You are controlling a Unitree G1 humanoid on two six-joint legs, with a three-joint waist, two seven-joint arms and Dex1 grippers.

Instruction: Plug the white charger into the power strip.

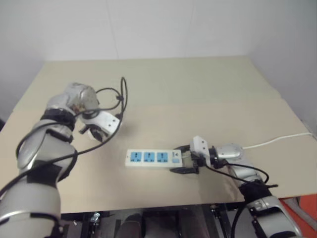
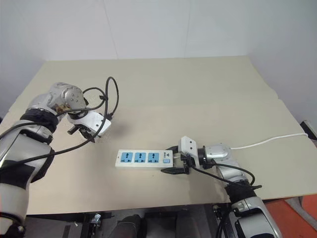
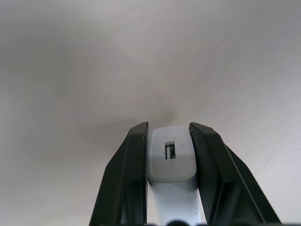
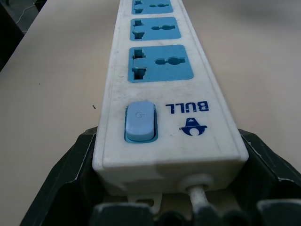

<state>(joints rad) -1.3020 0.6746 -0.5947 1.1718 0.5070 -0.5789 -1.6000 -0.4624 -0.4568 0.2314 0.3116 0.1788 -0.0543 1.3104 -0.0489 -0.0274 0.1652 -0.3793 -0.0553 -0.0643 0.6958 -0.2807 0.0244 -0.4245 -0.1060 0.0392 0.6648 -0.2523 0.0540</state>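
L gripper (image 3: 169, 155) clenched on charger (image 3: 172, 160), held between both black fingers above bare table (image 1: 198, 99), well apart from strip (image 1: 152, 157), off to its left. R gripper (image 4: 169, 188) grips strip's switch end, fingers on both long sides; strip lies flat near table's front edge, 3 blue sockets up, nothing covering them. Cord (image 1: 277, 141) trails off to right edge. Black cable (image 1: 116, 99) loops by L wrist.
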